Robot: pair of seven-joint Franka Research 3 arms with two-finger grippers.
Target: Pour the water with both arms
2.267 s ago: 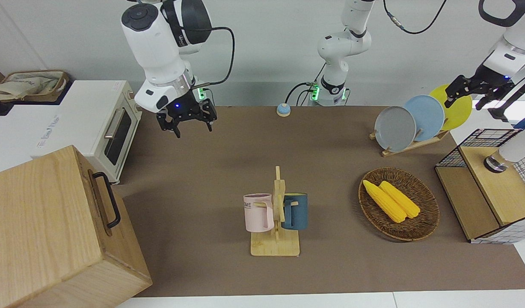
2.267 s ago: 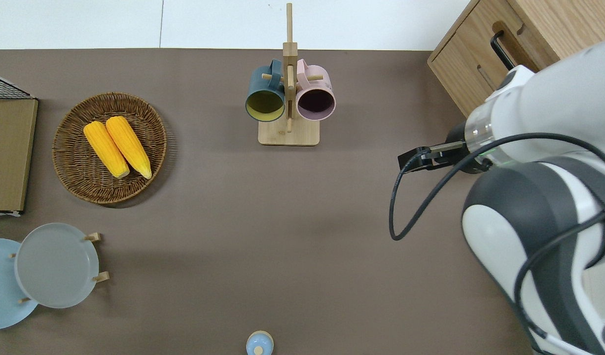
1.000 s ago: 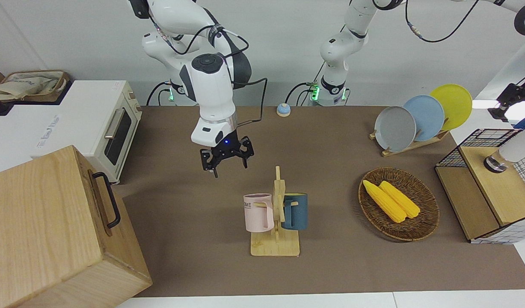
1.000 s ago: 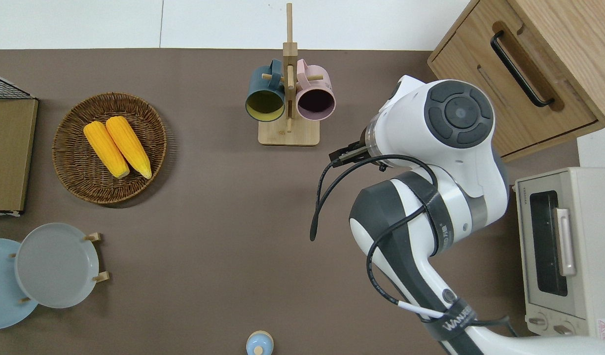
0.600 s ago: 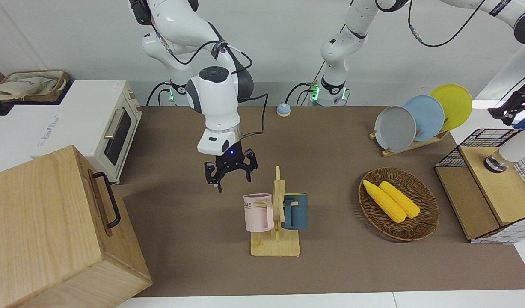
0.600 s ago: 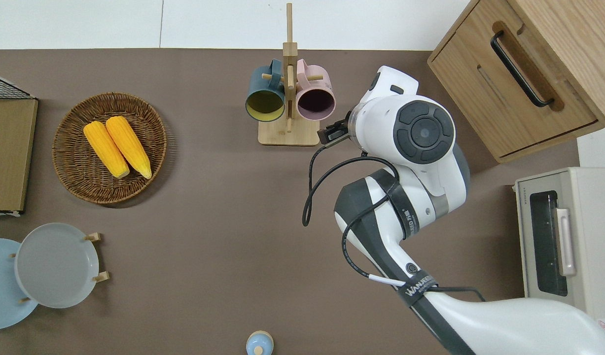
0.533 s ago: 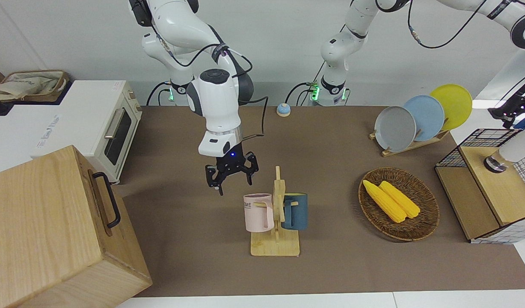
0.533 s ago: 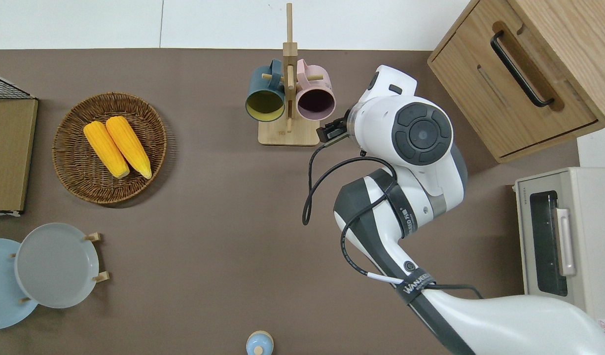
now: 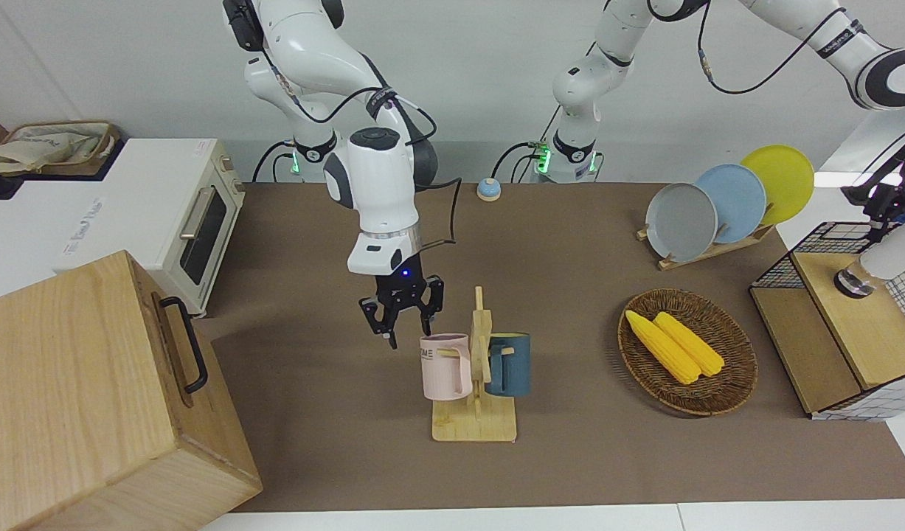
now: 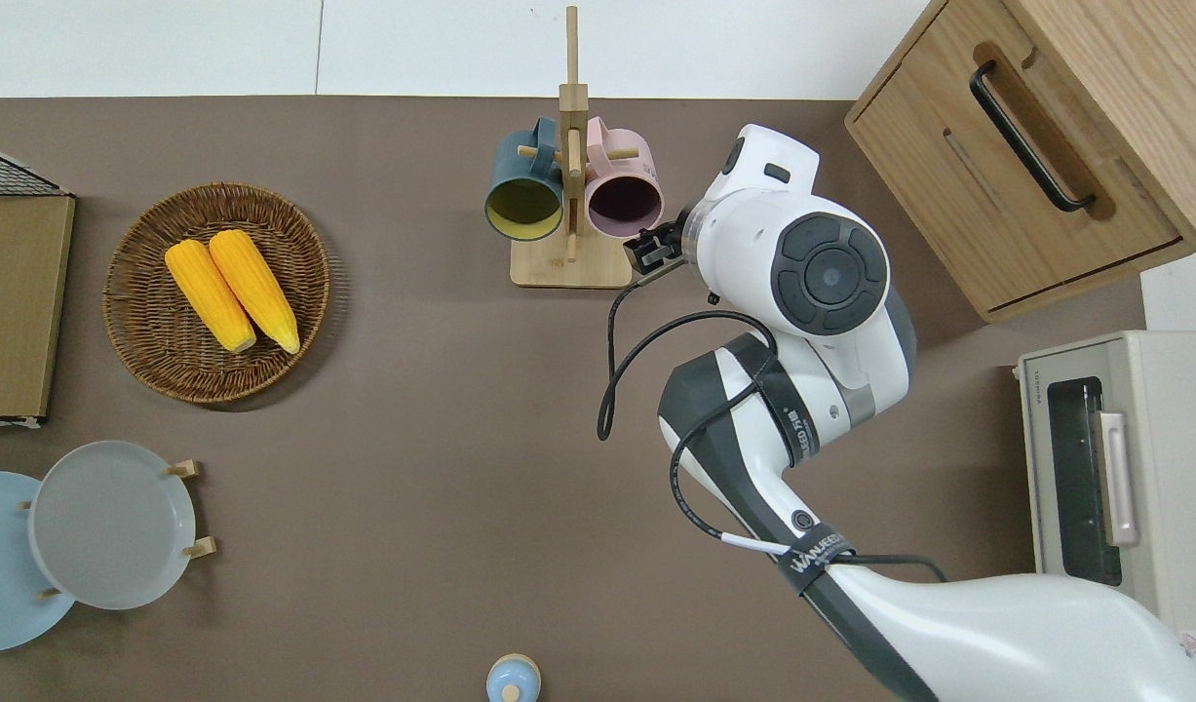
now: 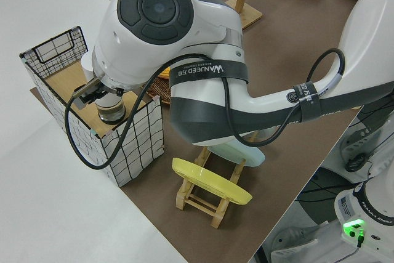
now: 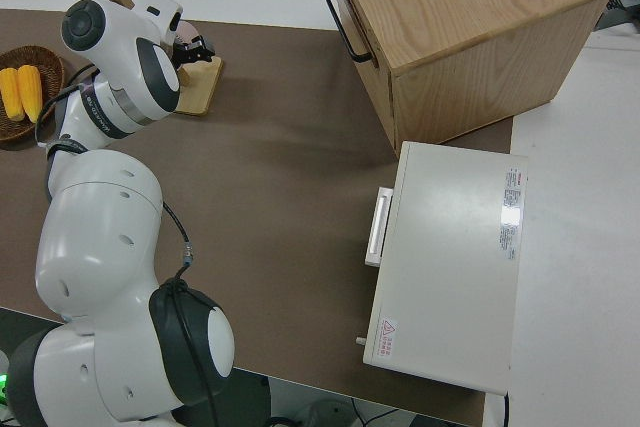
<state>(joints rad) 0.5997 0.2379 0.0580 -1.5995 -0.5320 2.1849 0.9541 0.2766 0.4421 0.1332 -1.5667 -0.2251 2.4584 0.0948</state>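
- step in hand, as we judge it: fetching the vessels. the right end effector [image 9: 406, 318] is closing in on the pink mug [image 9: 445, 366], which hangs on the wooden mug rack [image 9: 476, 424] next to the dark blue mug [image 9: 510, 365].
- the rack stands mid-counter [image 9: 334, 413], farther from the robots than the small bell [image 9: 487, 189], with the corn basket [image 9: 688, 361] toward the left arm's end.
- right end effector state: released, fingers spread, empty; in the overhead view it sits just beside the pink mug rim, not touching as far as we can tell.
- the left end effector [image 9: 881, 204] is at the wire-sided crate [image 11: 104, 115], over the pale bottle [image 9: 883, 258] standing in it; it is released.
- next move, our guess: the right arm drops a bit and sets its fingers across the pink mug wall or handle, then clenches and lifts it off the peg; the left arm needs to get down onto the bottle.
- risk: the peg could catch the handle and tip the rack.
- vs earlier: the right arm has swung from near the toaster oven [image 9: 194, 221] across the counter and down to the mug.
- the left arm has moved out from over the plate rack [image 9: 718, 203] toward the crate.
- mugs, rack, corn and plates unchanged.
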